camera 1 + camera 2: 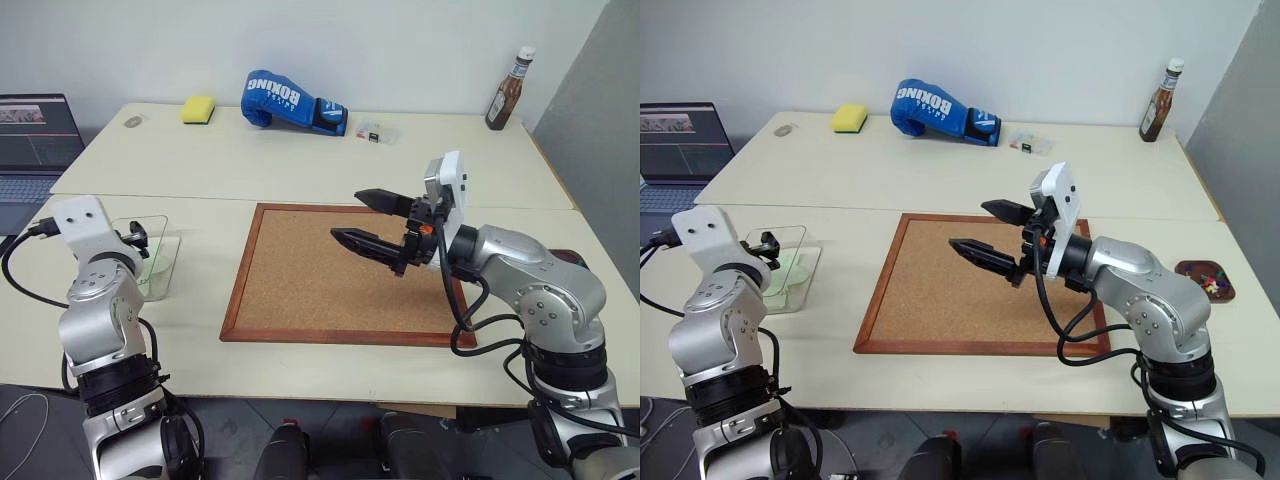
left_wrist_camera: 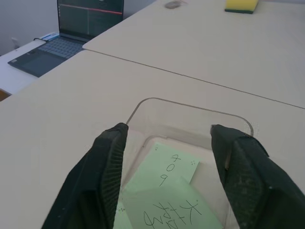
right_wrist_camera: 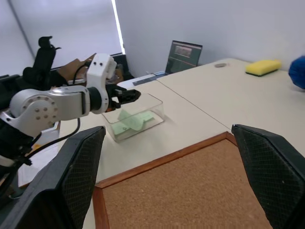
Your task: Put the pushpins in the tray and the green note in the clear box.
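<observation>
In the clear box (image 2: 190, 114), tool fingers (image 2: 102, 176) half hide the green note (image 2: 162, 191)

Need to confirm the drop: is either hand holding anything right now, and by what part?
Nothing is held. The left hand is open over the clear box, green notes lying inside; the right hand is open and empty.

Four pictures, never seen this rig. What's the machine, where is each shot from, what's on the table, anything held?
A humanoid robot with two arms. Two pictures come from its head, looking down; the other two from a camera on each wrist. The left gripper hangs over the clear box, jaws apart, holding nothing; green notes lie inside. The right gripper hovers over the corkboard, jaws wide, empty. A small brown tray holds pushpins. Behind lie a yellow sponge, a boxing glove, a sauce bottle and a laptop.
</observation>
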Robot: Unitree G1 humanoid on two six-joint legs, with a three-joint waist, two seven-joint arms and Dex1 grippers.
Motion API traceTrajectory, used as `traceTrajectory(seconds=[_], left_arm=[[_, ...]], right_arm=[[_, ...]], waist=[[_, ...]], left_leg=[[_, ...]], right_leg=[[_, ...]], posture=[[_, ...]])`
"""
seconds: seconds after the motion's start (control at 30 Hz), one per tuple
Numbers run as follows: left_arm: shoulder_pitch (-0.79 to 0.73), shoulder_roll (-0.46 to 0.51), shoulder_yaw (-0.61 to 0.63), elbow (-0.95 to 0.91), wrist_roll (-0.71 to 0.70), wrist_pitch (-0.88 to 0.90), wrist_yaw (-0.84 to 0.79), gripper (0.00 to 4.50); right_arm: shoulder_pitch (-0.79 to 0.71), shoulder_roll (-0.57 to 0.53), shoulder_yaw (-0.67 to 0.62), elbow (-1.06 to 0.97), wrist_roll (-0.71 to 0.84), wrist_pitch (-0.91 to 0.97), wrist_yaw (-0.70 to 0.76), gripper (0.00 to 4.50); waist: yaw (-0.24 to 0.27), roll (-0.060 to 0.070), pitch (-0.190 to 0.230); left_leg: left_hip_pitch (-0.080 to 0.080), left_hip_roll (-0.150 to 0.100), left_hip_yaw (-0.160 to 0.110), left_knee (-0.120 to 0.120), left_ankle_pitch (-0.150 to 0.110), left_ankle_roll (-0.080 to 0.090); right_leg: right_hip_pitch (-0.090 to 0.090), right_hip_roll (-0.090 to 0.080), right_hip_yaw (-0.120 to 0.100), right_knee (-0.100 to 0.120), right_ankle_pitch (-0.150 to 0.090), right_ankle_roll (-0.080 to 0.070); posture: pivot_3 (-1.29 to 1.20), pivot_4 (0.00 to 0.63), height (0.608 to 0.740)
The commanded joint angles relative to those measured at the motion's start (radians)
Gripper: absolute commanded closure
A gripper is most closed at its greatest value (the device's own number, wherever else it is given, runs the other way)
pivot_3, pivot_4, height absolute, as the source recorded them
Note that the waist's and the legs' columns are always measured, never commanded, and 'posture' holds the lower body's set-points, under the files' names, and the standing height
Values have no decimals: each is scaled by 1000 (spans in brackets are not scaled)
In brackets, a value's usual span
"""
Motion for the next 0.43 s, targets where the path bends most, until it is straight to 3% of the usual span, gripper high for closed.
traceTrajectory(seconds=[0.03,0.13,0.27,0.43], left_arm=[[24,17,-111,-123,7,-126,-80,465],[87,-31,-217,-243,-24,-159,-142,10],[229,-150,-316,-386,-29,-183,-122,10],[387,-247,-407,-408,8,-219,-87,10]], right_arm=[[28,22,-41,-58,-54,11,-154,0],[92,20,-26,-73,-192,0,-293,0],[240,25,-4,-103,-375,-89,-421,0],[439,87,23,-91,-507,-255,-482,0]], waist=[[2,0,0],[3,-1,0],[2,-1,0],[-4,-1,0]], left_leg=[[0,0,0,0,0,0],[0,0,0,0,0,0],[0,-1,3,0,0,0],[1,0,5,-2,0,0]], right_leg=[[0,0,0,0,0,0],[0,0,0,0,0,0],[0,-3,2,-1,0,0],[-1,-1,3,-1,0,0]], posture=[[0,150,740],[0,150,740],[0,150,740],[0,150,740]])
